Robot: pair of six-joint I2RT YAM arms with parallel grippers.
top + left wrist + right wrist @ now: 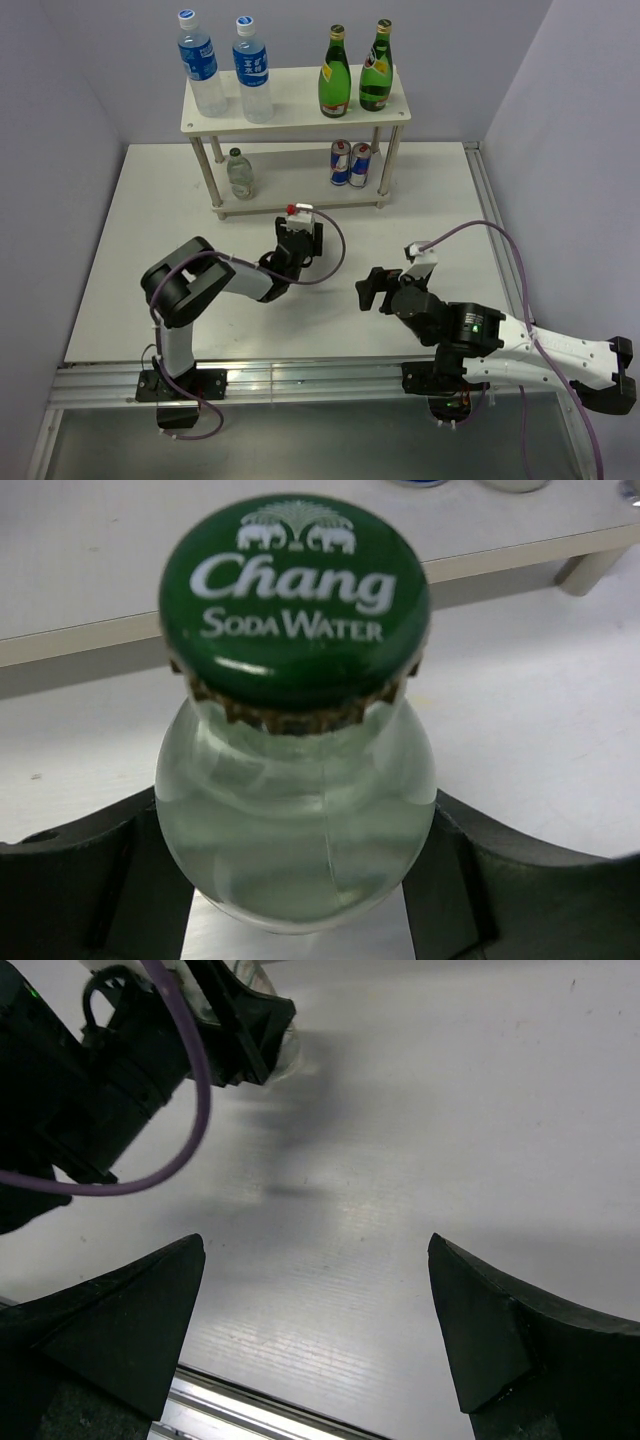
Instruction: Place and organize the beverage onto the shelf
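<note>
We look down between the two black fingers (130, 1320) of the right gripper (316, 1250). They stand wide apart, and the white table (450, 1110) shows between them. At the top left we see the black left arm (90, 1090), with a purple cable (204, 1100) looping from it. Something pale and blurred sits at its tip. A metal rail (260, 1410) runs along the lower edge.

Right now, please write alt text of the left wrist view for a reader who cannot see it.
A clear glass bottle with a green Chang Soda Water cap is held between the left hand's black fingers; the pale shelf lies behind it.
</note>
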